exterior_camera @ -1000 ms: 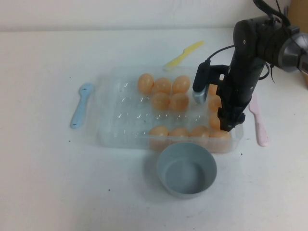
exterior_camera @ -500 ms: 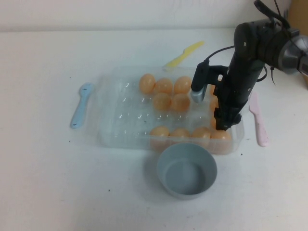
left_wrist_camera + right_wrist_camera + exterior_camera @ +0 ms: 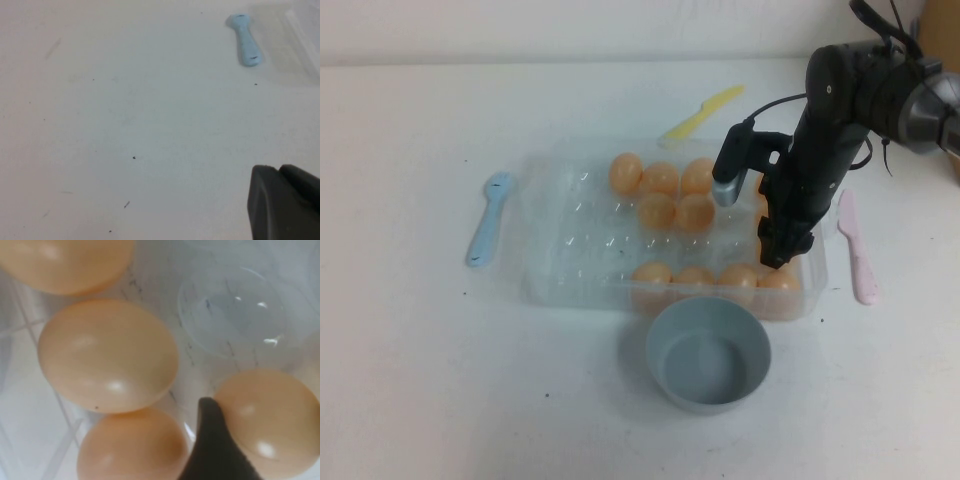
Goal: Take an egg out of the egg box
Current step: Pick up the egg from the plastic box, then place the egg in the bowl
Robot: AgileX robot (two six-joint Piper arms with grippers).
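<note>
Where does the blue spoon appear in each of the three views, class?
High view: the blue spoon lies on the table left of the egg box.
Left wrist view: the spoon lies beside the box corner.
Right wrist view: not in it.
Shared landmark: the egg box.

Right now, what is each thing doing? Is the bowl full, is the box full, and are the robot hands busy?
egg box: partly filled, left cells bare
bowl: upright, nothing inside
right gripper: down inside the box's right end, among eggs
left gripper: above bare table, holding nothing
</note>
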